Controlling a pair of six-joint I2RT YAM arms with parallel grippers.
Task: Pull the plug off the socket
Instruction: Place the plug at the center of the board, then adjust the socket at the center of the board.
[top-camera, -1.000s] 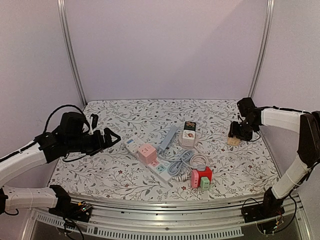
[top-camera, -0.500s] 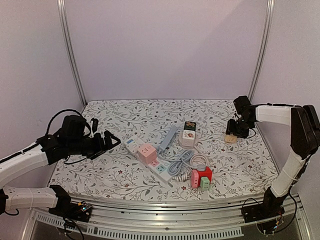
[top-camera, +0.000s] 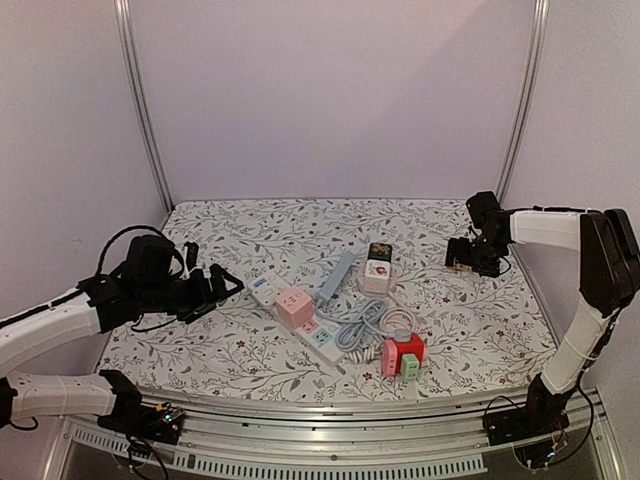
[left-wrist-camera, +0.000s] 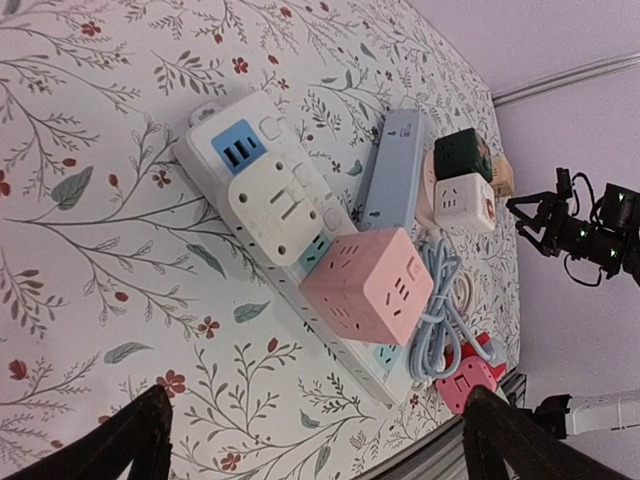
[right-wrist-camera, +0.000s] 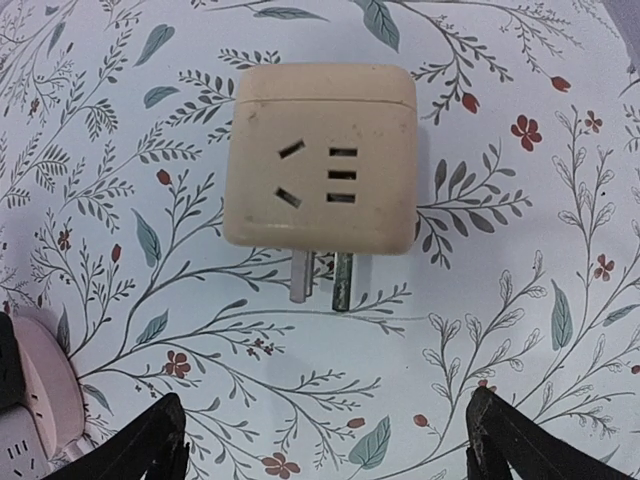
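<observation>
Plugs (right-wrist-camera: 325, 160): several, one beige with two prongs; one white strip (left-wrist-camera: 270, 205), one blue strip (left-wrist-camera: 392, 170).

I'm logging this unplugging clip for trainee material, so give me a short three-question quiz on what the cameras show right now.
1. True or false: the right gripper is clamped on the beige cube adapter.
2. What sits on the white power strip? A) a pink cube adapter B) a yellow round plug C) a black laptop charger
3. Fill in: the left gripper hovers with its jaws ____.

Key:
1. False. The adapter lies free on the floral table, prongs bare, with the jaws wide apart.
2. A.
3. Open.
</observation>
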